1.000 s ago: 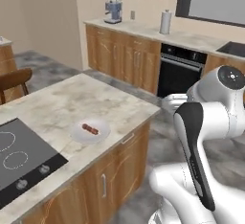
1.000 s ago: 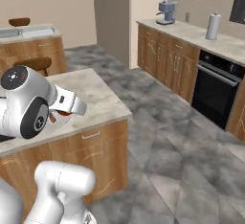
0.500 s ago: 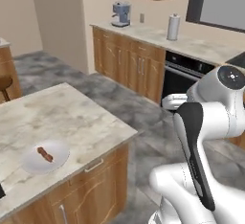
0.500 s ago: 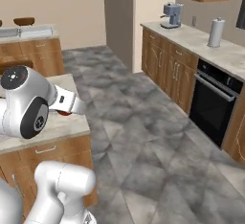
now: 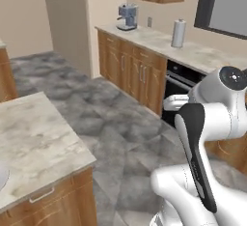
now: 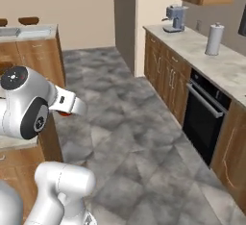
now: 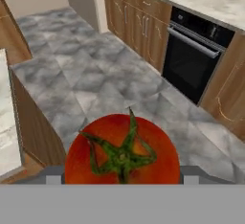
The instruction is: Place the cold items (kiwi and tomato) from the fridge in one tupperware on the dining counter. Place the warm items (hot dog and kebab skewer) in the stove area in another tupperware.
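Observation:
A red tomato [image 7: 122, 151] with a green stalk sits large at the bottom of the hand view, and my gripper [image 7: 122, 177] is shut on it, a grey finger tip showing at each side. From the right base view, a sliver of the tomato [image 6: 65, 114] peeks out under my gripper [image 6: 72, 109], which is held out over the floor beside the island. The left base view shows the white hand [image 5: 174, 103] in front of the oven.
A black built-in oven [image 5: 181, 87] sits in the wooden cabinet run on the right, with a coffee machine [image 5: 128, 16] and a paper towel roll [image 5: 178, 33] on its counter. The marble island counter [image 5: 34, 138] lies to the left. Grey tiled floor [image 6: 129, 137] runs between them.
The base has driven on, so the whole scene has shifted: the island with its plate has slid off to the left and the oven is closer. The tomato stays in the gripper.

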Tool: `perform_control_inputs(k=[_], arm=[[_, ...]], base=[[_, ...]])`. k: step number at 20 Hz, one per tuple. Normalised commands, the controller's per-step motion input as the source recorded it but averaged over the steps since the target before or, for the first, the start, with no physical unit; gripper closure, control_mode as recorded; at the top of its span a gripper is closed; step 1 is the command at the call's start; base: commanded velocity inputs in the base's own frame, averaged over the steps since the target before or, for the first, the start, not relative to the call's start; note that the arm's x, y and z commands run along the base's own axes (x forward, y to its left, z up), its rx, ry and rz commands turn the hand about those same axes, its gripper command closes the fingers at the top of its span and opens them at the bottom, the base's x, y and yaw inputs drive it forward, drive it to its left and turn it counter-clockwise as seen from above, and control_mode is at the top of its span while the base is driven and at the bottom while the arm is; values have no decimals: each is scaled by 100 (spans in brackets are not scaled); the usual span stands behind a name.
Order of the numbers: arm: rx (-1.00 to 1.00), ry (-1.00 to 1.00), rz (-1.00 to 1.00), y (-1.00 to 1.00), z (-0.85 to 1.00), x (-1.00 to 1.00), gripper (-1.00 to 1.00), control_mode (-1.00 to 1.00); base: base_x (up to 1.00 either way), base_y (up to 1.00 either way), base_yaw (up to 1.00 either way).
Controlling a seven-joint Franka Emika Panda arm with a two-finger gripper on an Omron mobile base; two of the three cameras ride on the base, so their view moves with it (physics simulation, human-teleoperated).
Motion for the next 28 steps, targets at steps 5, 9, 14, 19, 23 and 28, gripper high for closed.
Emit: perform_control_inputs(k=[5, 9, 14, 19, 23, 28], arm=[[0, 0, 0, 0, 0, 0, 100, 100], [0, 0, 0, 0, 0, 0, 100, 100], [0, 0, 0, 0, 0, 0, 100, 100], [0, 0, 0, 0, 0, 0, 100, 100], [0, 0, 0, 0, 0, 0, 100, 100], [0, 0, 0, 0, 0, 0, 100, 100]], base=[[96, -72, 30], [100, -55, 30], [100, -23, 33], [100, -2, 39], [100, -7, 41], [100, -11, 40]])
